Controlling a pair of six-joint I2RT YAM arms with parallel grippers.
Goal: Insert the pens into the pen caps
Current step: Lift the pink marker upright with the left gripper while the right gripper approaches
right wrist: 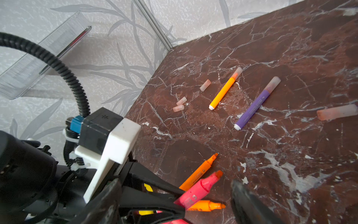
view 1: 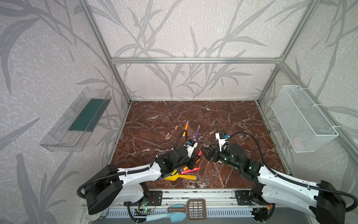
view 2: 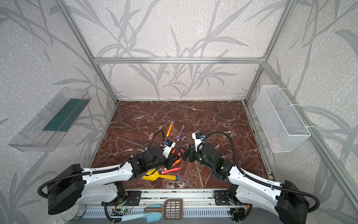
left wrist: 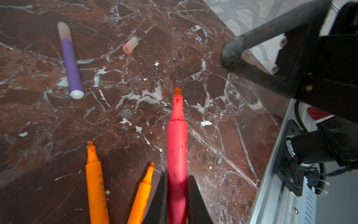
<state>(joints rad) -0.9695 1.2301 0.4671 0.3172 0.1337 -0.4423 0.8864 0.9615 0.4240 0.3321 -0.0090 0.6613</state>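
Lower centre, left wrist view: your left claw (left wrist: 177,176) clamps pink-red pen (left wrist: 177,135), tip forward for capping; right claw (view 1: 205,153) gapes empty, seemingly ready for a pen cap (left wrist: 130,45).

The table (view 1: 232,120) looks like glossy red-brown marble, veined white and flecked with pale chips. The pink pen (left wrist: 177,147) is smooth, smudged plastic, and the caps (left wrist: 130,45) are frosted translucent plastic. The frame (view 1: 193,60) is brushed metal, the basket (view 1: 304,118) white wire mesh, the tray (view 1: 64,133) clear glossy plastic, and the wallpaper (view 1: 174,29) rough-textured.
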